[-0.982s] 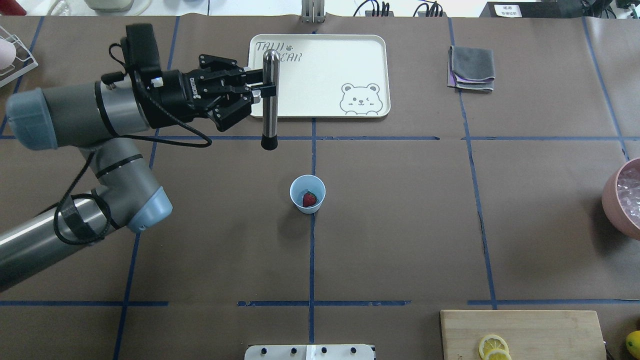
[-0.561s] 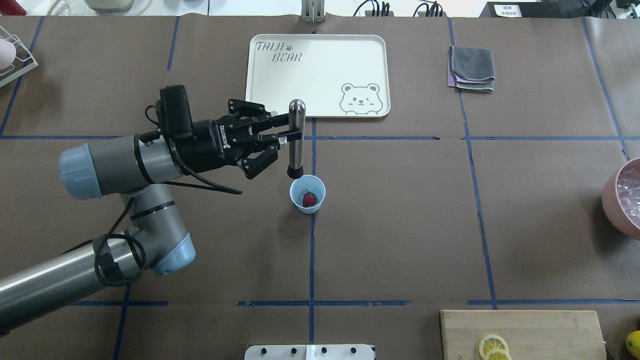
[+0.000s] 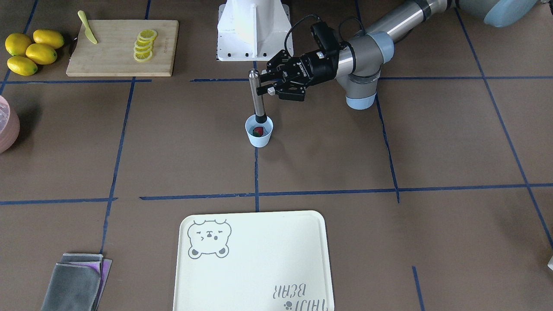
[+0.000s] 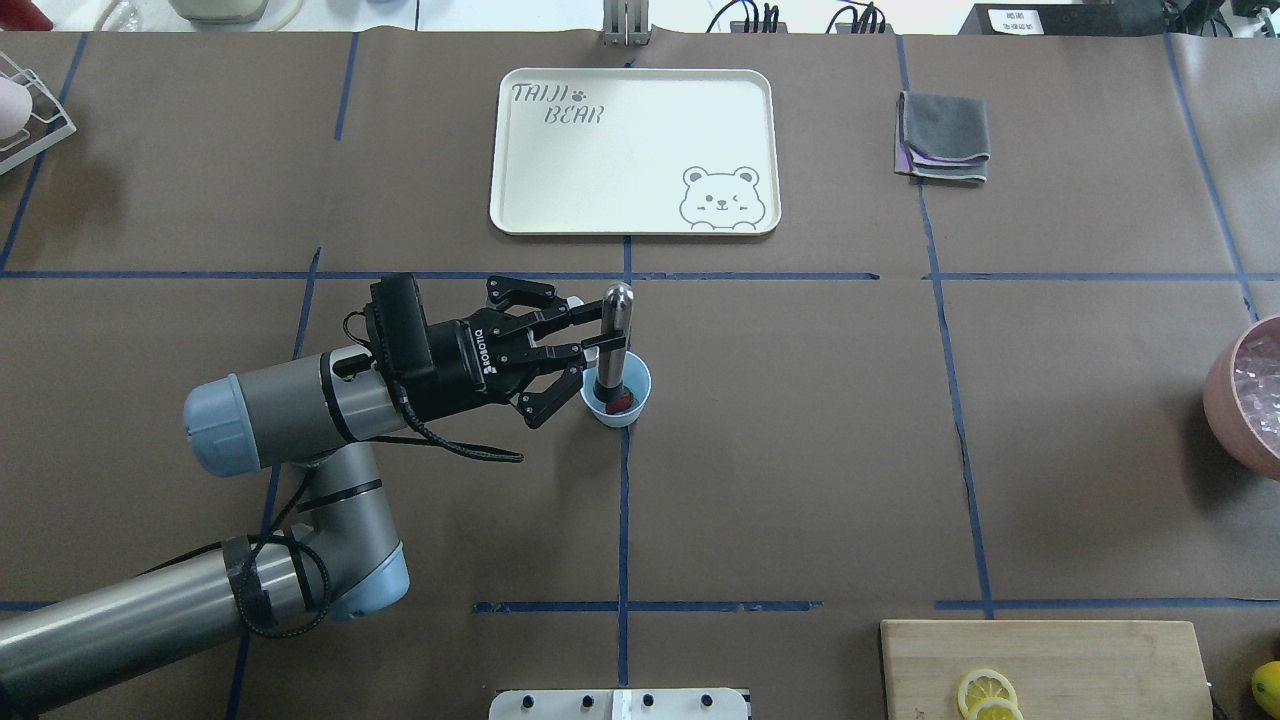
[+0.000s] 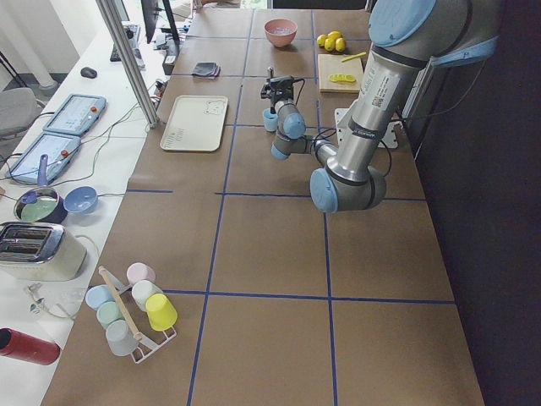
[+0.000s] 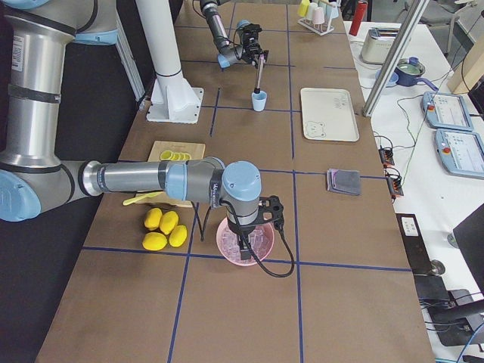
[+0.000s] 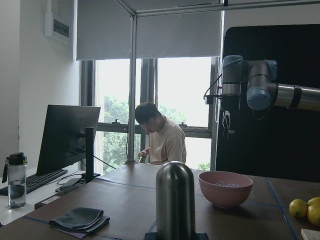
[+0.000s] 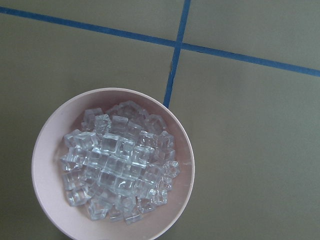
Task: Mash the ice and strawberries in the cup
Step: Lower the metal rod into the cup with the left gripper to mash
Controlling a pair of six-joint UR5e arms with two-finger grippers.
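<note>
the left pincer (image 4: 592,352) is clamped on a steel muddler (image 4: 612,330), held upright with its black tip inside the pale blue cup (image 4: 642,392) mid-surface, right at the strawberry (image 3: 258,131). mashing looks barely begun. the ice (image 8: 117,160) lies in the pink bowl (image 8: 47,145) far right, beneath the right pincer (image 6: 244,243); i can't tell its opening.

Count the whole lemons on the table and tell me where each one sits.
4, clustered left of the cutting board in the front-facing view: one lemon far left, one uppermost, one in the middle, one lowest. None appears hidden.
</note>
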